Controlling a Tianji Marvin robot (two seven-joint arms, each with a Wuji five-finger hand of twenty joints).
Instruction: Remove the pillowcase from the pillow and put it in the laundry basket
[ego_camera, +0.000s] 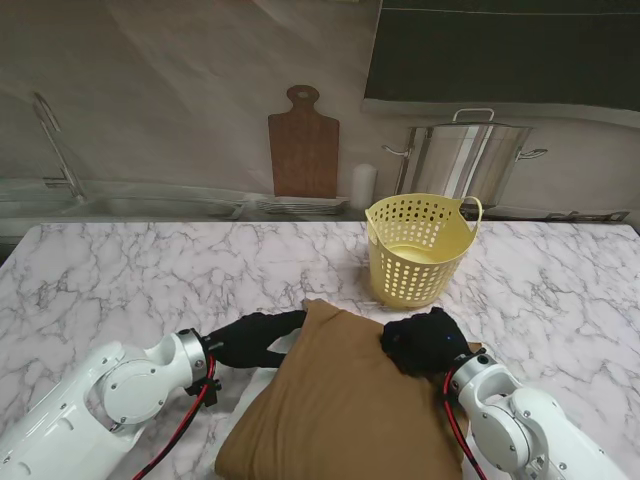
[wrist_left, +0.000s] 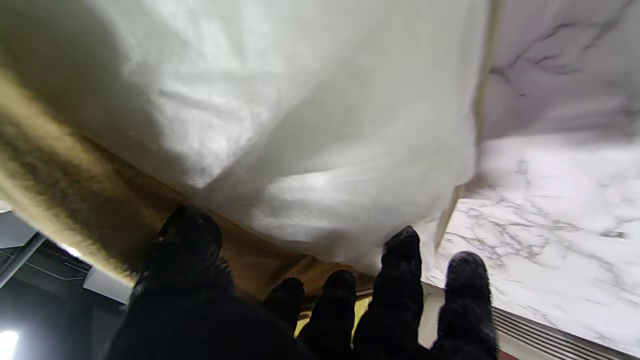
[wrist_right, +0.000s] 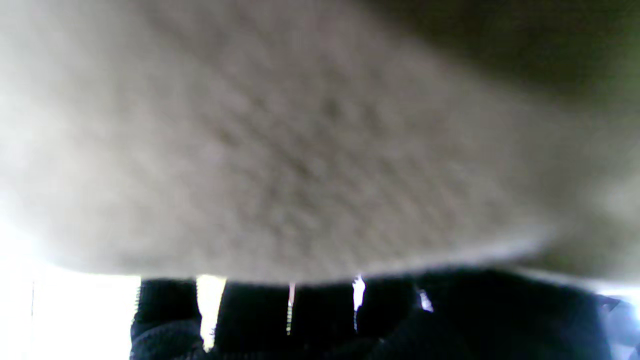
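black-gloved left hand (ego_camera: 250, 339) grips the far left edge of the brown fabric pillowcase (ego_camera: 345, 405), its fingers (wrist_left: 400, 280) curled at the opening where the white inner pillow (wrist_left: 300, 125) shows. black-gloved right hand (ego_camera: 425, 341) clutches the case's far right corner. the pillow lies on the white marble tabletop (ego_camera: 150, 280), near the yellow perforated plastic laundry basket (ego_camera: 420, 248) farther from me.

Pillowcase (ego_camera: 345, 410): plain tan-brown.
Pillow (wrist_left: 300, 125): white, exposed at open end.
Laundry basket (ego_camera: 420, 248): pale yellow, perforated wall.
Table (ego_camera: 150, 280): white marble, grey veining.
Left hand (ego_camera: 250, 338), right hand (ego_camera: 425, 342): black gloves.
Arms: white shells, red cable.
Cutting board (ego_camera: 303, 145): dark brown.
Stockpot (ego_camera: 465, 158): silver steel.
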